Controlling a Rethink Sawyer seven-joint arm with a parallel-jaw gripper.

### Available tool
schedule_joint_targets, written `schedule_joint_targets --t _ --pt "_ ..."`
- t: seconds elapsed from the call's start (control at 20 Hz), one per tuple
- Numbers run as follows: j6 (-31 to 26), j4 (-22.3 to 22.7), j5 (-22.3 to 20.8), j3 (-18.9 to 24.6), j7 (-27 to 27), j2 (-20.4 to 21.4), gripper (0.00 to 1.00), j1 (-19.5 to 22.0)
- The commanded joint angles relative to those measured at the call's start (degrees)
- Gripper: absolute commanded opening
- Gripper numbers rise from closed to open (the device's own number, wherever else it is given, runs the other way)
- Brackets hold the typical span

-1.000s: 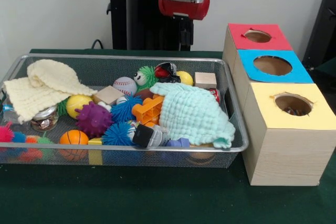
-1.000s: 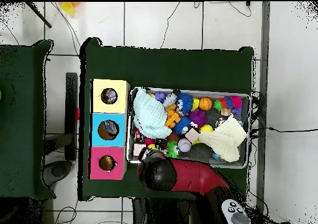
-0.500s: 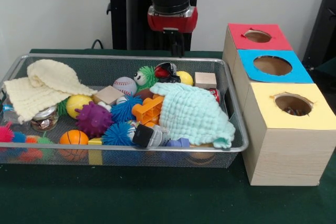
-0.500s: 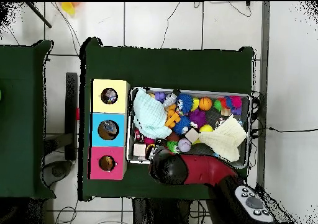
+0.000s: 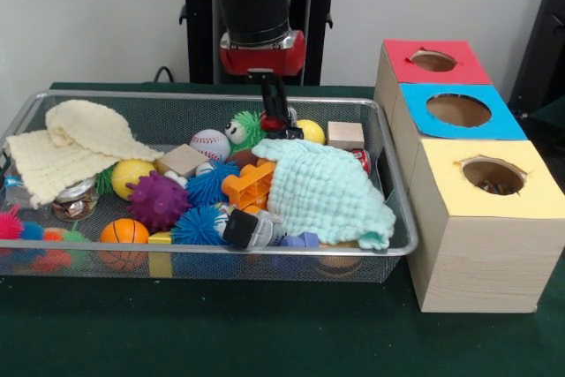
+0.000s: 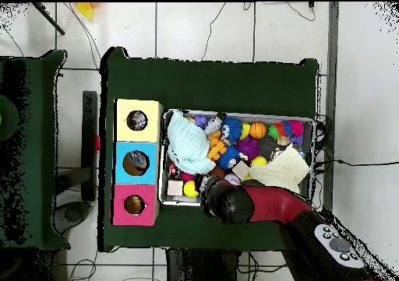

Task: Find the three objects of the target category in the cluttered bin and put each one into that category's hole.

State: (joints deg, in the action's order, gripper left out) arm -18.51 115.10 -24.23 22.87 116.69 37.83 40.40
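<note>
My gripper (image 5: 274,110) hangs from the red and black arm (image 5: 256,6) over the back middle of the mesh bin (image 5: 212,96). Its tip is just above a red and black toy (image 5: 279,121), between a green fuzzy ball (image 5: 244,128) and a small yellow ball (image 5: 311,131). Nothing visible is held. In the overhead view the arm's head (image 6: 227,202) covers the gripper and that edge of the bin (image 6: 238,114). Three hole boxes stand beside the bin: red (image 5: 433,61), blue (image 5: 459,110), yellow (image 5: 492,176).
A mint cloth (image 5: 327,187) covers the bin's right part and a cream cloth (image 5: 75,143) its left. Between them lie a baseball (image 5: 210,143), purple spiky ball (image 5: 157,200), blue spiky balls (image 5: 212,184), orange brick (image 5: 249,184), basketball (image 5: 124,232), wooden blocks (image 5: 345,134) and a coin jar (image 5: 75,200).
The arm has swung left in the front view and come down, from behind the bin to low over its back middle. The bin's contents have not moved.
</note>
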Motion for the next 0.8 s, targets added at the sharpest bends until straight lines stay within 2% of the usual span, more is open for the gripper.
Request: schedule_joint_targets --t 0.05,0.3,0.5,0.8 --pt "-6.4 -6.2 -5.8 8.6 -13.6 -1.8 0.0 3.0" --pt "-7.8 -4.9 -6.5 10.0 -13.2 -0.6 0.0 4.7" --pt "-11.9 -2.0 -5.0 12.2 -14.3 3.9 0.0 7.1" --pt "-14.9 1.4 -6.3 13.7 -16.2 11.1 0.0 9.6"
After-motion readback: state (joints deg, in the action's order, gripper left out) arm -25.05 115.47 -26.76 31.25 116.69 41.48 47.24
